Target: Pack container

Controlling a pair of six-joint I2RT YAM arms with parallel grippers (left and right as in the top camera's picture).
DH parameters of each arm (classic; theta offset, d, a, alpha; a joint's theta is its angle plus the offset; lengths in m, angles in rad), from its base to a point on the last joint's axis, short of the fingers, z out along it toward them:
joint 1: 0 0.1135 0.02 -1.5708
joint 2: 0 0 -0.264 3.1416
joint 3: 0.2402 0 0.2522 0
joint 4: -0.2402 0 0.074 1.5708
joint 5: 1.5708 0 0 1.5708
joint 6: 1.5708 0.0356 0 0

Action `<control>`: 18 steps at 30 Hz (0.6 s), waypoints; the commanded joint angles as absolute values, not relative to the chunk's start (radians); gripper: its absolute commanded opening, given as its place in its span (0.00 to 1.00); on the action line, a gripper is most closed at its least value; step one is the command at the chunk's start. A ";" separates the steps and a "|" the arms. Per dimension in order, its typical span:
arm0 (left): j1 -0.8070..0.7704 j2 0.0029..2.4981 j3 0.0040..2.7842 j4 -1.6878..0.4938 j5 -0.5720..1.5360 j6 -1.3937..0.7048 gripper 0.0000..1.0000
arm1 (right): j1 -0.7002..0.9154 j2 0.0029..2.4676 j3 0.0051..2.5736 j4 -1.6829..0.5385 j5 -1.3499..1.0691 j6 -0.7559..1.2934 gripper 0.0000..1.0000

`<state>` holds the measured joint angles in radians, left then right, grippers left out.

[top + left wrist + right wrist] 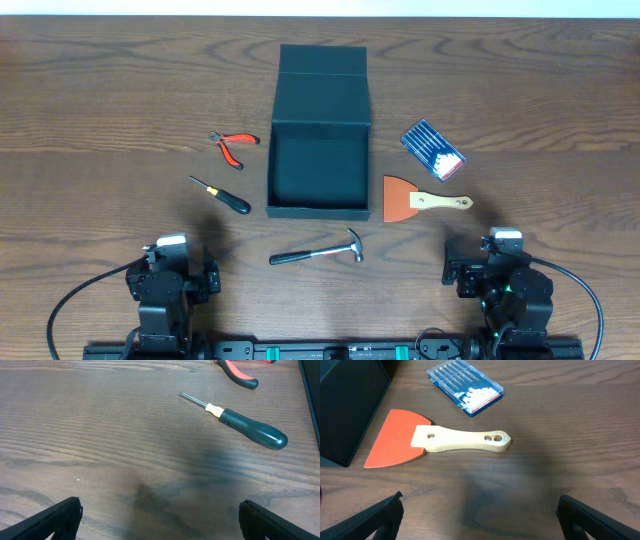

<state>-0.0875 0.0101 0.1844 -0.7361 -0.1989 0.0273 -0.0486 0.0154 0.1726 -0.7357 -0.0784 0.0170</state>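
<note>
The container [318,165], a dark teal-black box, stands open at the table's middle with its flap lid [322,60] laid back; its wall shows in the right wrist view [350,405]. Around it lie red pliers [232,146], a dark-handled screwdriver [222,195] [240,422], a hammer [320,252], an orange scraper with a pale handle [420,200] [435,442] and a blue striped packet [433,149] [465,387]. My left gripper [160,520] and right gripper [480,517] are open and empty near the front edge, apart from all tools.
Both arm bases [170,285] [500,285] sit at the front edge with cables looping behind. The pliers' handles show at the top of the left wrist view [240,372]. Bare wooden table [100,120] lies left and right of the tools.
</note>
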 commanded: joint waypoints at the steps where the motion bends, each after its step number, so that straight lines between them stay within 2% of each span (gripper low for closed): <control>1: -0.083 0.003 0.169 -0.738 -0.214 0.037 0.99 | -0.051 0.006 0.162 -0.733 -0.079 0.010 0.99; 18: -0.083 0.003 0.169 -0.738 -0.214 0.037 0.98 | -0.051 0.039 0.173 -0.712 -0.081 0.014 0.99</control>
<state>-0.0875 0.0101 0.1844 -0.7361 -0.1989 0.0273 -0.0486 0.0193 0.1726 -0.7300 -0.0788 0.0170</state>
